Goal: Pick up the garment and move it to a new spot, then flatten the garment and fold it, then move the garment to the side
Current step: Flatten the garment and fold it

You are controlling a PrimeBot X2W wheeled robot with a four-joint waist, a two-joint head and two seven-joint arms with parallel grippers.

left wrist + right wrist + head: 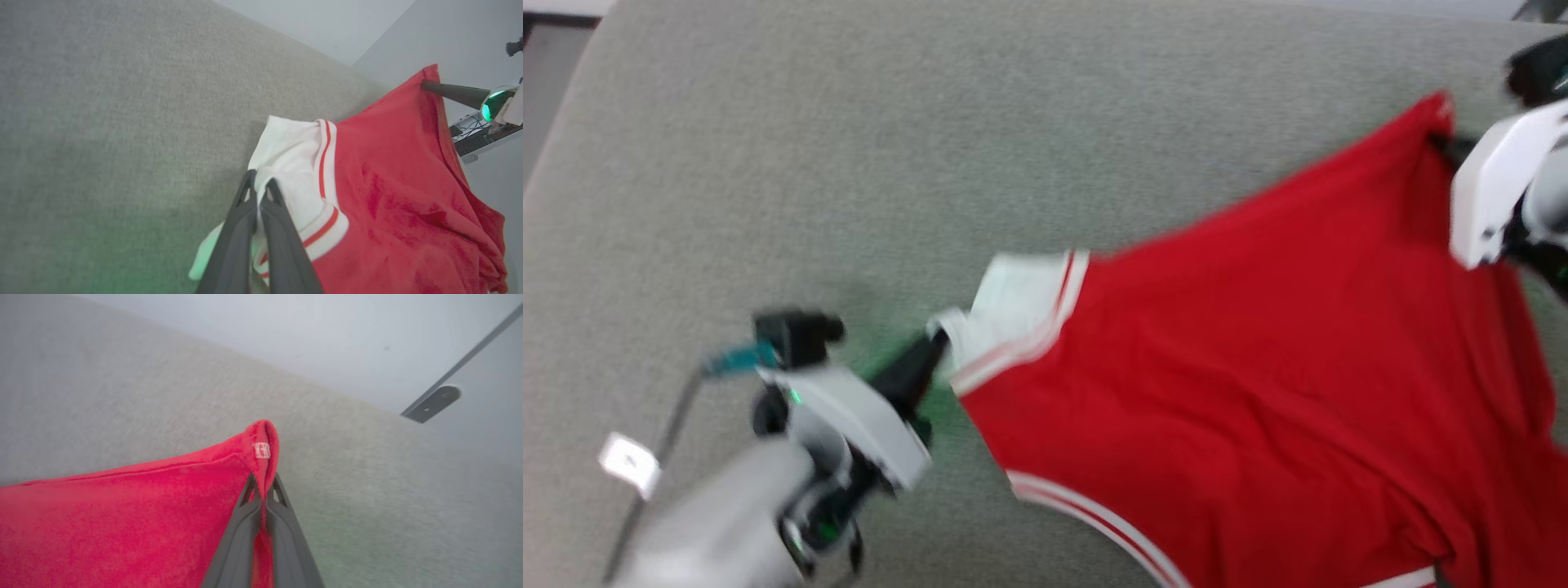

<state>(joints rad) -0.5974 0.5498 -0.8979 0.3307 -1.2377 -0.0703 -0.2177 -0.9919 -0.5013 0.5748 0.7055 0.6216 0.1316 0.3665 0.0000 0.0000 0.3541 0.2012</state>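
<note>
The garment (1258, 359) is a red T-shirt with a white, red-striped sleeve (1013, 314), stretched above a grey fabric surface with its plain red side up. My left gripper (935, 343) is shut on the white sleeve; in the left wrist view its fingers (258, 185) pinch the sleeve cloth (294, 163). My right gripper (1445, 145) is shut on the garment's far red corner. In the right wrist view the red hem (261, 445) with a small white tag runs between its fingertips (263, 486). The lettering is hidden.
The grey fabric surface (849, 163) spreads wide to the left and behind the garment. Pale floor lies past its far edge (318, 20). A metal bar with a round foot (433, 402) shows in the right wrist view.
</note>
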